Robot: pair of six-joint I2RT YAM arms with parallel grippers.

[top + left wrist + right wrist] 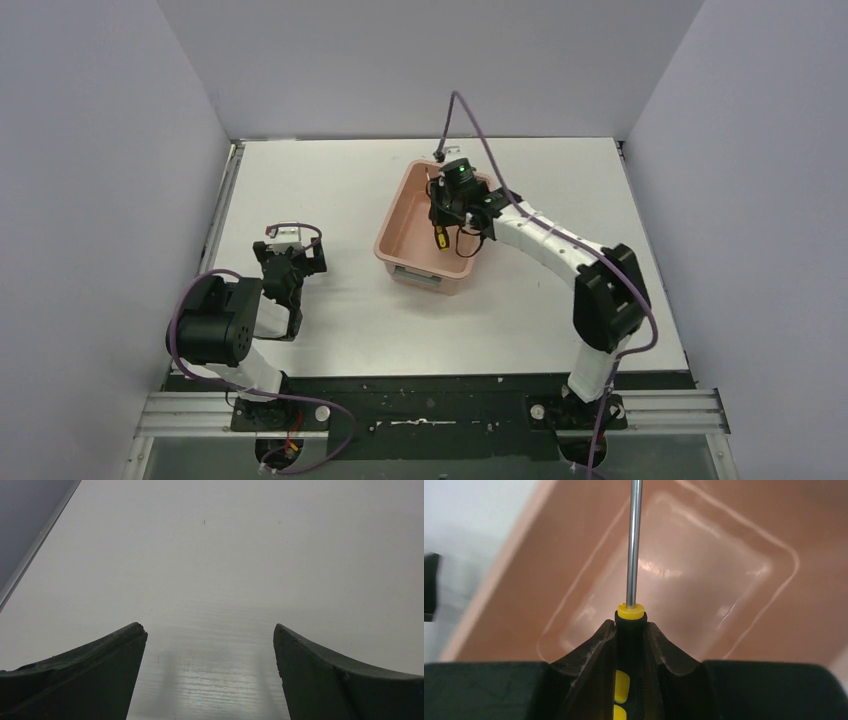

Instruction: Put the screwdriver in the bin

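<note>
The salmon-pink bin (405, 225) stands at the middle of the white table, its label end toward me. My right gripper (441, 222) hangs over the bin's inside and is shut on the screwdriver (439, 236). In the right wrist view the yellow-and-black handle (630, 630) is clamped between my fingers (589, 652) and the thin metal shaft points out over the bin's floor (704, 580). My left gripper (292, 262) is open and empty over bare table at the left; its fingertips (125, 640) stand wide apart.
Grey walls close in the table on three sides. A metal rail (222, 215) runs along the table's left edge. A purple cable (475, 125) arches above the right wrist. The arm bases sit on a dark strip (430, 395) at the near edge.
</note>
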